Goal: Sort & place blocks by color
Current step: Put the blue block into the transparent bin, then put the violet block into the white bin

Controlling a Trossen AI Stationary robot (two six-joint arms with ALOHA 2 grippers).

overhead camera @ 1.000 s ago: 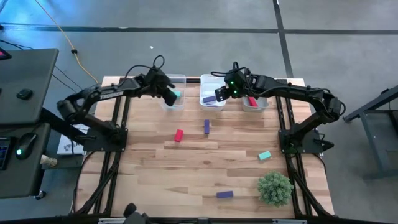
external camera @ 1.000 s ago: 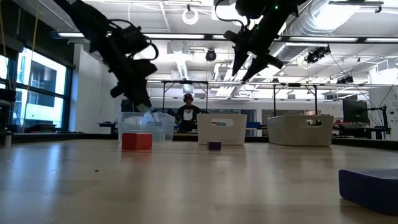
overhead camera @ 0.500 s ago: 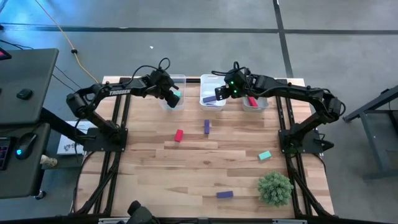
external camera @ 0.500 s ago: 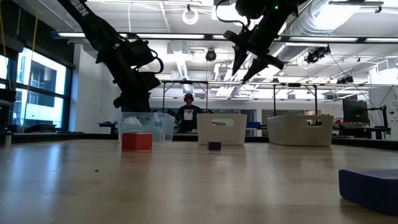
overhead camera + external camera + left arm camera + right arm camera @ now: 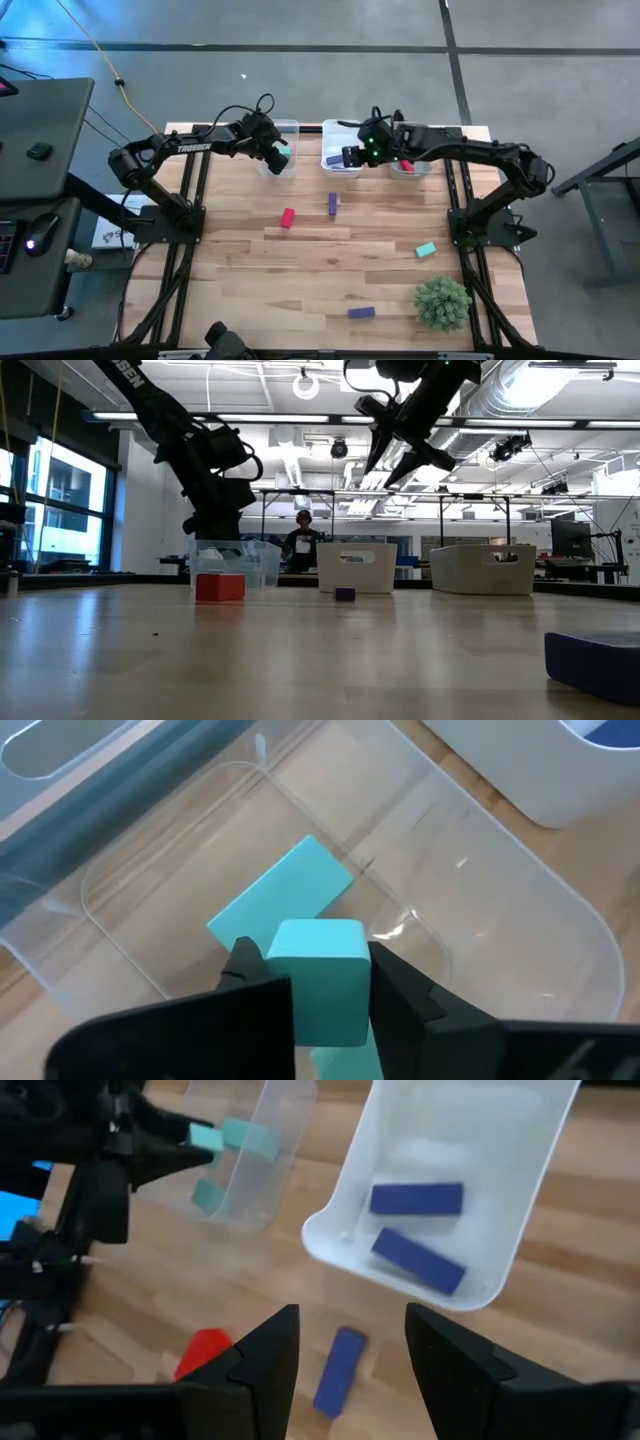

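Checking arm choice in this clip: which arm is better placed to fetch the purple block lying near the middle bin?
Right, probably. The right tool hangs open and empty above the middle bin, and its wrist view shows the loose purple block between its fingers. The left tool is shut on a teal block over the clear bin.

This is a robotics lab in an open industrial hall: a wooden tabletop [image 5: 330,270] stands on a bare concrete floor [image 5: 300,80], with a yellow cable [image 5: 95,50] trailing across it. Exposed ducts [image 5: 540,400] and ceiling lights [image 5: 260,418] run overhead, tall windows [image 5: 60,510] line one side, and a person [image 5: 301,540] sits among distant workbenches
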